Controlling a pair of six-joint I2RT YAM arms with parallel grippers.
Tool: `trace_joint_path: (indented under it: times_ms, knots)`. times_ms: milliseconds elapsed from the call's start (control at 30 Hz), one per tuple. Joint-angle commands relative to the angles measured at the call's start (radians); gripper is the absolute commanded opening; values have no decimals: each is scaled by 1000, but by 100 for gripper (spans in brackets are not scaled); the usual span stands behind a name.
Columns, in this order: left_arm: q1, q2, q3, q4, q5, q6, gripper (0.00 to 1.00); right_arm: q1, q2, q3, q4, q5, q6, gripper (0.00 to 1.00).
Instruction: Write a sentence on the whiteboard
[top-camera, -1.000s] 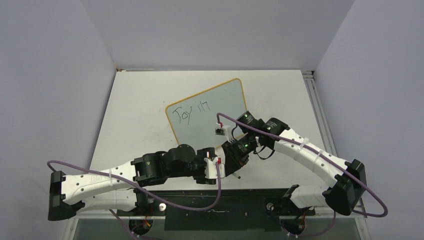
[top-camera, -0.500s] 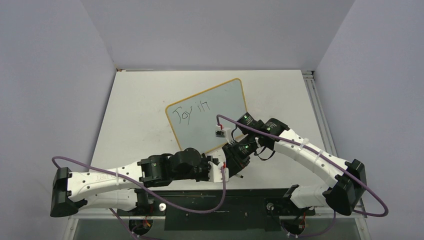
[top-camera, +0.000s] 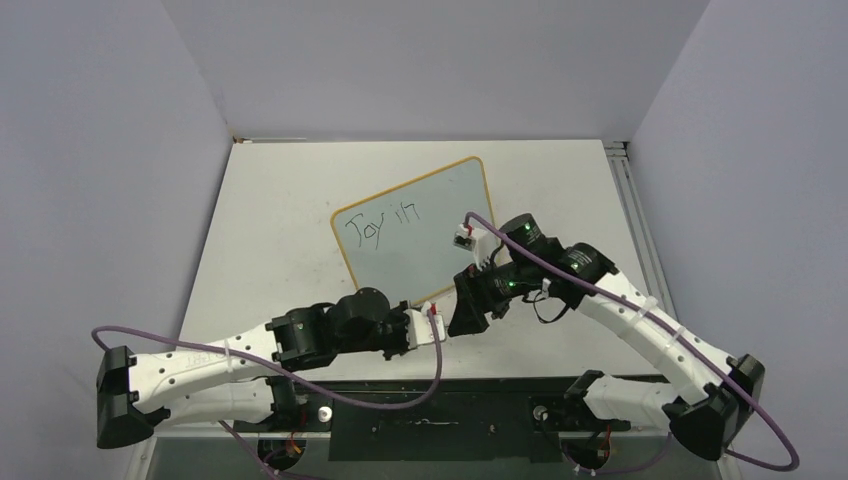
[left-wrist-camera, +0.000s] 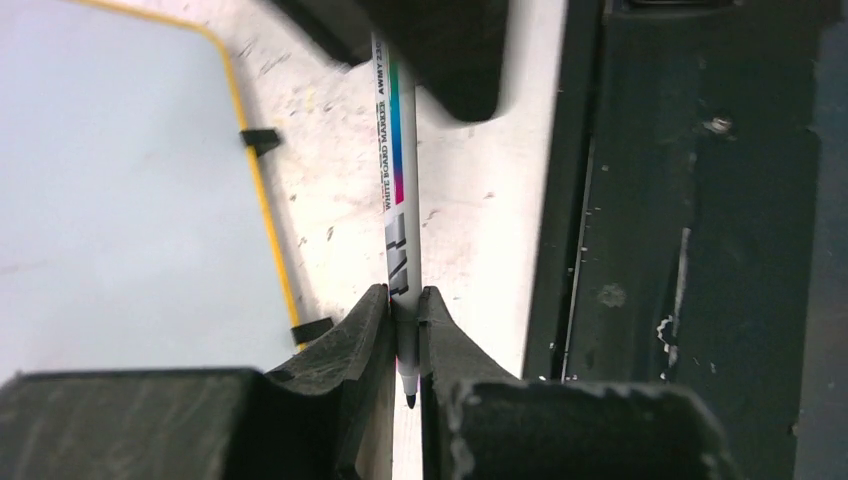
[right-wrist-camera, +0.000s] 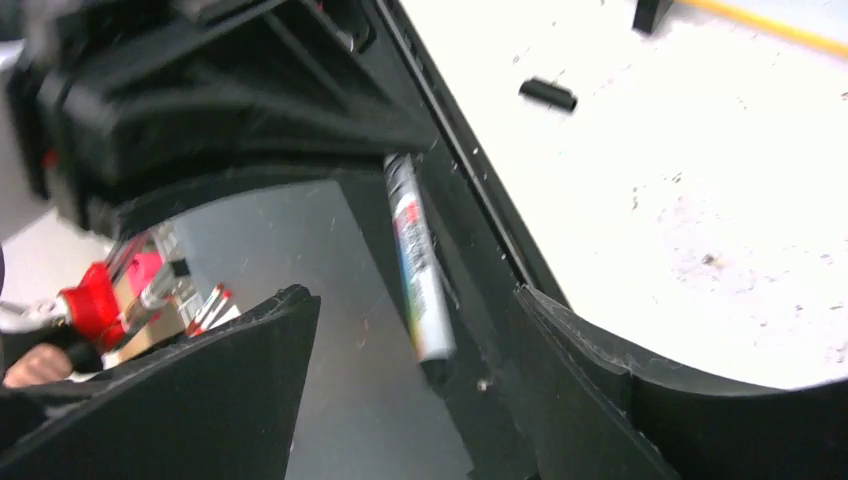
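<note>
The whiteboard (top-camera: 445, 200), with the sentence (top-camera: 383, 226) so far reading "Joy in" toward its far left, lies on the surface (top-camera: 280, 200) just beyond both hands, the left hand (left-wrist-camera: 403, 300) clamped on a marker (left-wrist-camera: 397, 170) near its tip, the right hand (top-camera: 462, 322) open around its other end.

Top external: fixed high behind the arm bases, tilted down and forward, far enough back to take in the whole table (top-camera: 280, 200) and whiteboard (top-camera: 400, 262). Left wrist: very close, looking past the left gripper (left-wrist-camera: 403, 305) along the whiteboard marker (left-wrist-camera: 397, 170), with a whiteboard corner (left-wrist-camera: 120, 170) at left. Right wrist: equally close, facing that same marker (right-wrist-camera: 415, 260) from the opposite direction. Overlap of top and left wrist: the board's yellow-framed near edge.
</note>
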Motion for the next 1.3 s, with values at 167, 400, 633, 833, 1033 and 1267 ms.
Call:
trace_joint_path:
  times_ms: [167, 400, 633, 833, 1033, 1267]
  knots:
    - [192, -21, 20, 16, 228, -86, 0, 18, -279, -257, 510, 143, 329, 78]
    - [205, -23, 22, -8, 295, -76, 0, 29, -274, -321, 612, 156, 386, 73]
    - [210, -13, 29, -31, 312, -72, 0, 90, -199, -316, 641, 117, 393, 56]
    - [217, -13, 31, -31, 321, -70, 0, 133, -185, -326, 641, 118, 397, 48]
    - [222, -14, 30, -30, 334, -67, 0, 140, -182, -355, 671, 113, 413, 35]
    - [222, -14, 30, -32, 338, -61, 0, 141, -184, -360, 669, 117, 410, 31]
